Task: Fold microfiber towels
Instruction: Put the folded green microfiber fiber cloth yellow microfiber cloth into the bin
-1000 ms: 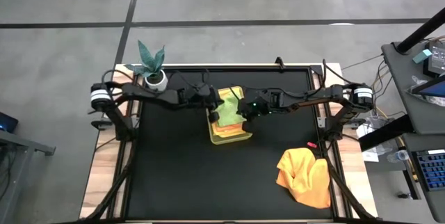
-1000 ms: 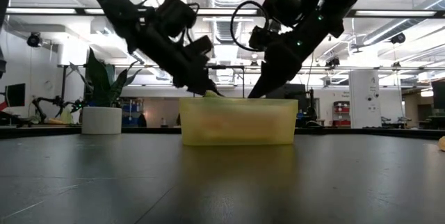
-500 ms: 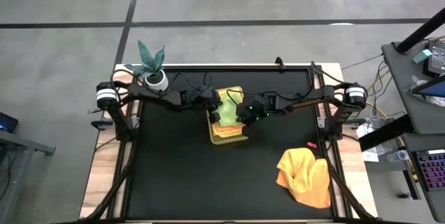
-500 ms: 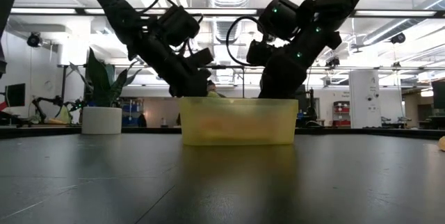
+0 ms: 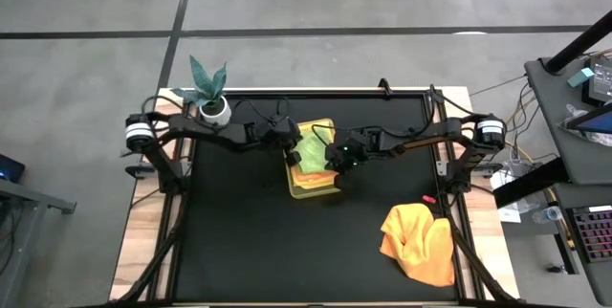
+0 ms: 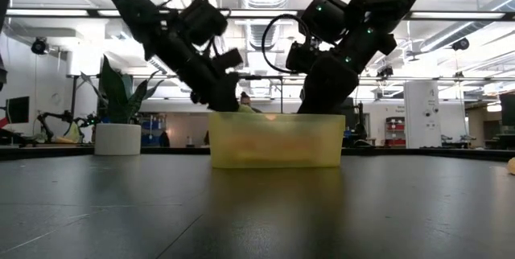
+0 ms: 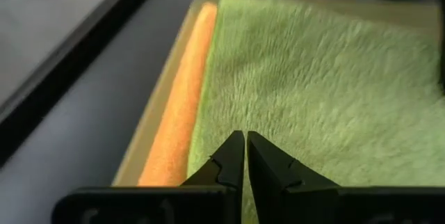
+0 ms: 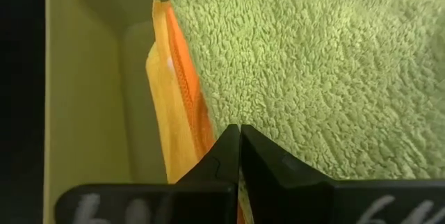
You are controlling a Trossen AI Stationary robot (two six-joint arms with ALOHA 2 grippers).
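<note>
A yellow-green tray (image 5: 316, 192) stands at the table's middle and holds stacked towels. A light green towel (image 5: 318, 143) lies on top, over an orange towel (image 7: 177, 133) and a pale yellow one (image 8: 158, 113). My left gripper (image 7: 245, 137) is shut and reaches into the tray from the left, over the green towel's left part. My right gripper (image 8: 238, 130) is also shut and comes in from the right, near the green towel's edge. In the low view both grippers dip behind the tray's wall (image 6: 273, 142). An orange towel (image 5: 419, 241) lies crumpled at the near right. My left gripper has its shut fingertips on the green towel's top face (image 7: 278, 113), slanting down from the table's left. The towel lies flat on the stack in the tray. My right gripper sets its shut fingertips on the green towel's top face (image 8: 278, 106), close to the edge above the orange layer, slanting down from the table's right.
A potted plant (image 5: 210, 93) stands at the table's far left corner. A small pink thing (image 5: 429, 199) lies near the right edge, beside the crumpled towel. The near left half of the black tabletop is bare.
My right gripper has tipped more steeply down and sunk a little into the tray, shifting toward its middle. My left gripper has turned slightly at the wrist while staying over the tray's left side. Both have stayed shut. The towels in the tray lie as before.
</note>
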